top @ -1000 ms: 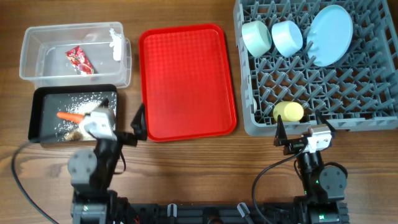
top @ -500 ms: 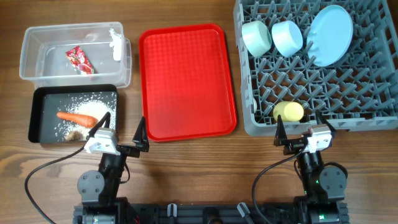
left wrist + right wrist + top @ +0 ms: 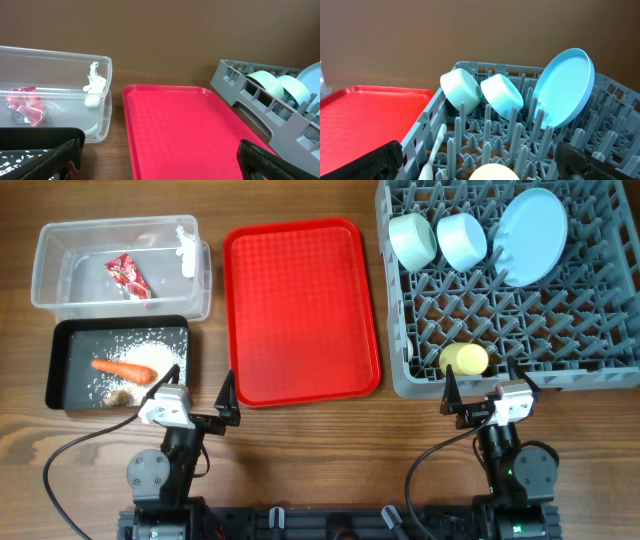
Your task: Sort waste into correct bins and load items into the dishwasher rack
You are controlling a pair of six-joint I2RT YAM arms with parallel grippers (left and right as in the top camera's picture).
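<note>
Left end effector [image 3: 200,392]: spread to its widest, gripping nothing, touching nothing. Poised just off the near left corner of the red tray [image 3: 300,310], one fingertip by that corner, the other by the black tray [image 3: 58,365]. Left arm folded low at the near edge of the tabletop [image 3: 300,450], wrist level, facing out along the red tray.

Right end effector [image 3: 481,388]: likewise wide apart and empty, in contact with nothing. Well to the right of the red tray's near right corner, at the near wall of the dishwasher rack [image 3: 520,330]. Right arm tucked back in the same low pose, wrist level, aimed into the rack.

Left of the red tray, far end: clear tub [image 3: 60,290], with the red wrapper [image 3: 128,277] on its floor and the white paper scrap [image 3: 185,252] against the wall nearest the red tray.

Left of the red tray, near end: the black tray, with the carrot [image 3: 122,367], scattered rice grains [image 3: 150,345] and a brown scrap [image 3: 120,396].

Right of the red tray: the rack. In its far row, on edge among the pegs, pale-green bowl [image 3: 412,240] closest to the red tray, then light-blue bowl [image 3: 462,240], then plate [image 3: 530,235]. In its near row, yellow cup [image 3: 463,360], with the white spoon [image 3: 436,147] propped between the cup and the wall facing the red tray.
</note>
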